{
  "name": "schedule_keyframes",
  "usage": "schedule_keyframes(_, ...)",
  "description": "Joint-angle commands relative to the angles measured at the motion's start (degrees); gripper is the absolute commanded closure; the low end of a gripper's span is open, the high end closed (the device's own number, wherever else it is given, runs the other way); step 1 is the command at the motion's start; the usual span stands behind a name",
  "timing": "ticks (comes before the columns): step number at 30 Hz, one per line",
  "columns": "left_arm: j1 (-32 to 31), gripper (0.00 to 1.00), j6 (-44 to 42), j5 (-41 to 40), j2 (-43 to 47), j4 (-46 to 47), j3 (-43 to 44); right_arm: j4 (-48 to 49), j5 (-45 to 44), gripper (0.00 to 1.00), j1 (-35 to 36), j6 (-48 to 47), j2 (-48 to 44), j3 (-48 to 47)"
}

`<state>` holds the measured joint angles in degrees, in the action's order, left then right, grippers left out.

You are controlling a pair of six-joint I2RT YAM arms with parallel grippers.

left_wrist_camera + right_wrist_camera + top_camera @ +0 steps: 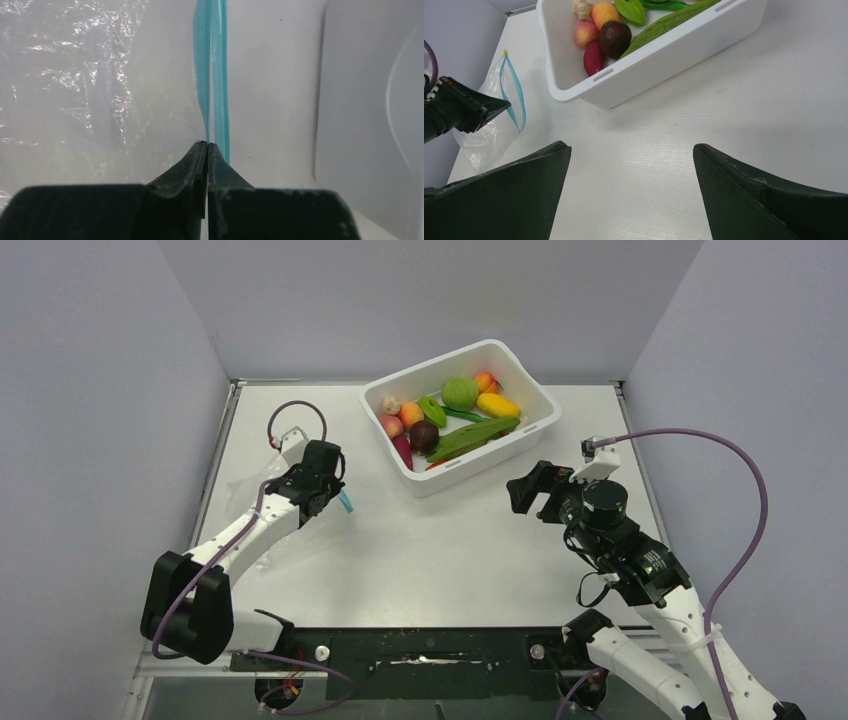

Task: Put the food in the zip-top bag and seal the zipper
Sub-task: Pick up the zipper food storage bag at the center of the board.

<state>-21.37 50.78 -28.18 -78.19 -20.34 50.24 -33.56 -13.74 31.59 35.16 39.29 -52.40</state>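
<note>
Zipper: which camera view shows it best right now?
Left wrist: the zipper fills mid-frame, its two blue strips running up from the shut left gripper. The right wrist view shows it as a blue loop, small, at the left edge. The top view shows only a blue sliver beside that gripper.

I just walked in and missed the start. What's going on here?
The left tool is pinched shut on the blue zipper of the clear bag, holding that edge up off the table. The right tool is open above the table near the white tub. The toy food sits in the tub; none is bagged yet.
</note>
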Motion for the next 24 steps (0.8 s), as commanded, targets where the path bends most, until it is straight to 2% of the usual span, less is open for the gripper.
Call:
schedule_keyframes(1, -4.1, 1.00, -2.5, 1.6, 5.6, 1.8, -0.7, 0.3, 1.5, 0.02, 0.4, 2.6, 1.7, -2.8)
schedule_keyframes(8, -7.7, 1.00, -3.6, 7.8, 11.2, 2.6, -1.8, 1.0, 5.5, 0.06, 0.4, 5.6, 5.0, -3.3)
schedule_keyframes(16, -9.8, 1.00, -6.9, 22.5, 17.8, 5.0, -0.5, 3.3, 9.8, 0.11, 0.5, 10.5, 10.3, -5.9)
schedule_keyframes(24, -11.4, 1.00, -8.5, 37.4, 25.4, 12.9, -4.0, 9.0, 13.8, 0.36, 0.7, 15.3, 14.6, -6.1)
